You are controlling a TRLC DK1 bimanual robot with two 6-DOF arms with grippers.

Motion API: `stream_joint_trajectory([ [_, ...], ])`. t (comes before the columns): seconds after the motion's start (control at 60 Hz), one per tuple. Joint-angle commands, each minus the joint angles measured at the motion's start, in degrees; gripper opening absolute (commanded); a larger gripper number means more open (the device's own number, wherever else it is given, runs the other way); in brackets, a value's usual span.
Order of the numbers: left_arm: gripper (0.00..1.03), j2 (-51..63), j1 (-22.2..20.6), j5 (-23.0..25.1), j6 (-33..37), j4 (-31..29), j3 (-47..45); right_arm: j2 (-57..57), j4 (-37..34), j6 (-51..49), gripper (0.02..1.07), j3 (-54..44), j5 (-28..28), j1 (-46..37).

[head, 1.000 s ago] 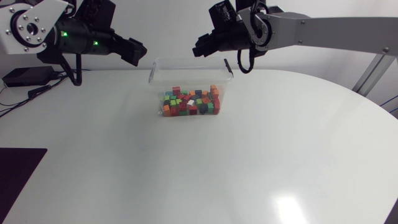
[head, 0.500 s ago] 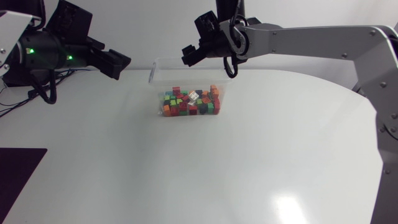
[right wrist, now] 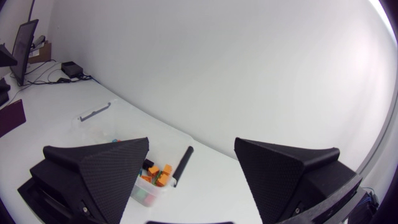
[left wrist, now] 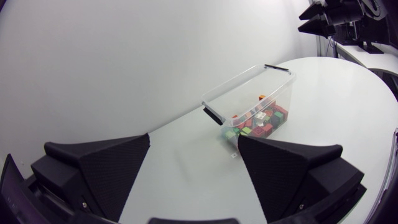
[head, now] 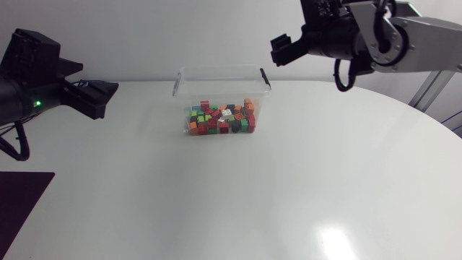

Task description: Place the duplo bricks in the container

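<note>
A clear plastic container (head: 180, 79) with black handles stands at the back middle of the white table. Many coloured duplo bricks (head: 220, 119) fill its bottom, a white one among them. My left gripper (head: 97, 97) hangs open and empty well to the left of it. My right gripper (head: 281, 49) is raised to the right of the container, open and empty. From the left wrist the container (left wrist: 239, 93) and its bricks (left wrist: 258, 121) lie ahead of my open left gripper (left wrist: 194, 140). In the right wrist view the bricks (right wrist: 155, 174) show under my open right gripper (right wrist: 191, 143).
A dark mat (head: 22, 202) lies at the table's front left corner. The white table (head: 253, 195) stretches wide in front of the container, its curved edge running along the right.
My right gripper opened and drew back from above the container to the right. My left arm pulled away to the left and lower.
</note>
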Motion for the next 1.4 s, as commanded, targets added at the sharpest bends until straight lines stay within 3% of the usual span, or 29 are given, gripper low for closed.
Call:
stream_joint_trajectory([
  [0.0, 0.99, -3.4, 1.9, 0.7, 1.4, 1.1, -3.0, -5.3, 1.5, -1.9, 1.02, -6.4, 1.4, -1.7],
  [0.467, 0.99, -15.7, 3.8, 2.8, -2.0, 1.1, -13.8, -31.7, 1.7, -2.4, 1.02, -30.3, 1.7, -11.2],
  [1.033, 0.99, -29.3, 7.4, 2.6, -10.4, -1.4, -22.4, -57.9, -7.3, -1.8, 1.02, -45.7, 0.7, -19.7],
  [1.383, 0.99, -39.3, 6.0, -0.7, -16.2, 1.8, -31.9, -68.7, -5.3, 5.3, 1.02, -55.9, -0.8, -19.9],
])
